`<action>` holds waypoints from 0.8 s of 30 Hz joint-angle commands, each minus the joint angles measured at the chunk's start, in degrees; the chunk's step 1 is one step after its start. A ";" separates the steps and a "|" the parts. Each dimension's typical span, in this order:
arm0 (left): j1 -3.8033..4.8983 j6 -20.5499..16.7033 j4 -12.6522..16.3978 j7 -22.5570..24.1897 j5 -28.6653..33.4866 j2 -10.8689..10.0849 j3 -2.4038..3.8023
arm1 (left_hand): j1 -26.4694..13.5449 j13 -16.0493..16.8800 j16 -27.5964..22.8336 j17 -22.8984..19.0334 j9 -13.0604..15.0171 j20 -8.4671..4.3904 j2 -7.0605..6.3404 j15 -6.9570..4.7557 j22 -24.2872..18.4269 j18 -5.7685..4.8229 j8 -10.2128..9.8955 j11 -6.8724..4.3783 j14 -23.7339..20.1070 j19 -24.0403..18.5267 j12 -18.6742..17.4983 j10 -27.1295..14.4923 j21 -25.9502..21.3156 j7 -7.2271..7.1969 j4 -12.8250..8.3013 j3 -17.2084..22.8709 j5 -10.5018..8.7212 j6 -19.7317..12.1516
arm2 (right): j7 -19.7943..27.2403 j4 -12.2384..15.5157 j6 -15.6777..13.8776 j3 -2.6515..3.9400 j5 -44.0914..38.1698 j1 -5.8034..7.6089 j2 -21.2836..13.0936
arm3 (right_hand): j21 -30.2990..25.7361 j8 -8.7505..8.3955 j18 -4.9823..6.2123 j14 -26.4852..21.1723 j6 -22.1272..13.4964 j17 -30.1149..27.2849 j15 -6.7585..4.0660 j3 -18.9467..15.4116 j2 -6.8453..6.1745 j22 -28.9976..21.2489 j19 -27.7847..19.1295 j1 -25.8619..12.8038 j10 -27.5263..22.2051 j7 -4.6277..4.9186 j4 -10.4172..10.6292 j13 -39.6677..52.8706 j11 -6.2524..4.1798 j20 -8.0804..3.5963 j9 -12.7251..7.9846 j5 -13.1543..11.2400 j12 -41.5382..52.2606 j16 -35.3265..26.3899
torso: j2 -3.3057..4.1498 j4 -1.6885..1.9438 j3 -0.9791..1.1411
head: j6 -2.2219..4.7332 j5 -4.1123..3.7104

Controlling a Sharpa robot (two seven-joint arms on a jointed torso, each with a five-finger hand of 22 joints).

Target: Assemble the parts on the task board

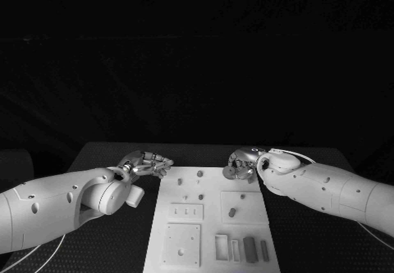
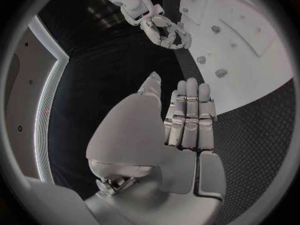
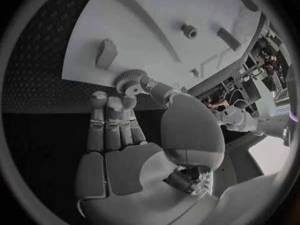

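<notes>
White task board (image 1: 185,227) lies flat mid-table w/ recessed panels; small grey parts (image 1: 249,249) lie at its near right corner.

The task board (image 1: 209,227) is lying in the middle of the table (image 1: 98,153), running from its near edge toward the far side. The left hand (image 1: 146,165) is hovering just off the board's far left corner, over the table. The right hand (image 1: 243,166) is sitting over the board's far right corner, touching a small gear (image 3: 131,80) there. Several parts (image 1: 250,249) are lying side by side at the board's near right corner, well apart from both hands.
</notes>
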 commanded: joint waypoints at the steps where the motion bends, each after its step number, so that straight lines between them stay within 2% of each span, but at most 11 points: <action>1: 0.05 0.83 0.16 0.62 0.05 0.02 0.03 | 0.02 0.09 -0.33 0.07 0.06 -0.05 0.51 0.17 0.74 0.63 -0.33 0.23 0.31 -0.51 -0.07 -0.14 0.36 0.16 -0.01 -0.21 -0.29 0.08 | 0.14 -0.10 1.00 -0.01 -0.08 -0.15 0.19 | 0.36 0.15 0.78 0.02 0.60 -0.09 -0.31 0.46 0.02 0.96 0.04 0.36 -1.34 0.33 0.04 -0.13 -0.70 -0.48 0.09 -0.11 0.28 0.30 | -0.04 -0.04 0.04 | -0.21 0.14; 11: 0.05 0.86 0.15 0.57 0.05 0.04 0.03 | 0.02 0.11 -0.35 0.10 0.07 -0.05 0.52 0.17 0.74 0.63 -0.35 0.23 0.31 -0.52 -0.08 -0.13 0.36 0.16 -0.01 -0.22 -0.29 0.07 | 0.12 -0.50 1.62 -0.01 -0.07 -0.56 0.46 | 0.59 0.61 0.78 0.07 1.21 -0.24 -0.09 0.82 0.00 0.94 0.09 0.33 -1.34 0.62 -0.01 -0.47 -0.45 -0.54 0.29 -0.11 0.70 0.55 | -0.08 -0.11 0.04 | -0.24 0.20; 14: 0.05 0.84 0.18 0.56 0.05 0.03 0.03 | 0.03 0.12 -0.36 0.10 0.07 -0.05 0.52 0.17 0.74 0.63 -0.35 0.23 0.32 -0.52 -0.09 -0.13 0.37 0.16 -0.01 -0.22 -0.29 0.07 | 0.21 -0.40 1.82 -0.01 -0.07 -0.83 0.50 | 0.81 1.62 0.78 0.17 3.02 -0.37 0.30 0.94 0.12 0.93 0.14 0.22 -1.29 1.16 -0.08 -0.75 0.02 -0.60 0.74 -0.11 1.14 0.82 | -0.10 -0.08 0.04 | -0.17 0.12; 20: 0.05 0.78 0.21 0.50 0.05 -0.09 0.03 | 0.05 0.13 -0.37 0.12 0.08 -0.05 0.52 0.17 0.74 0.63 -0.37 0.23 0.32 -0.52 -0.10 -0.14 0.37 0.16 -0.02 -0.22 -0.29 0.07 | 0.21 -0.64 1.94 -0.03 -0.19 -1.04 0.62 | 0.94 2.09 0.78 0.15 3.95 -0.50 0.53 1.00 0.23 0.90 0.11 0.09 -1.38 1.38 -0.13 -1.02 0.23 -0.61 0.96 -0.11 1.43 0.96 | -0.08 -0.10 0.11 | -0.24 0.23; 24: 0.06 0.84 0.25 0.50 0.05 -0.09 0.03 | 0.07 0.13 -0.38 0.13 0.09 -0.06 0.52 0.17 0.73 0.64 -0.37 0.23 0.32 -0.52 -0.10 -0.14 0.37 0.16 -0.03 -0.22 -0.29 0.07 | 0.23 -0.70 1.37 -0.11 -0.80 -1.20 0.75 | 0.98 2.22 0.78 0.11 4.26 -0.57 0.61 1.04 0.18 0.89 0.06 0.18 -1.46 1.46 -0.32 -1.17 0.31 -0.62 1.02 -0.11 1.55 1.01 | -0.08 -0.09 0.07 | -0.26 0.24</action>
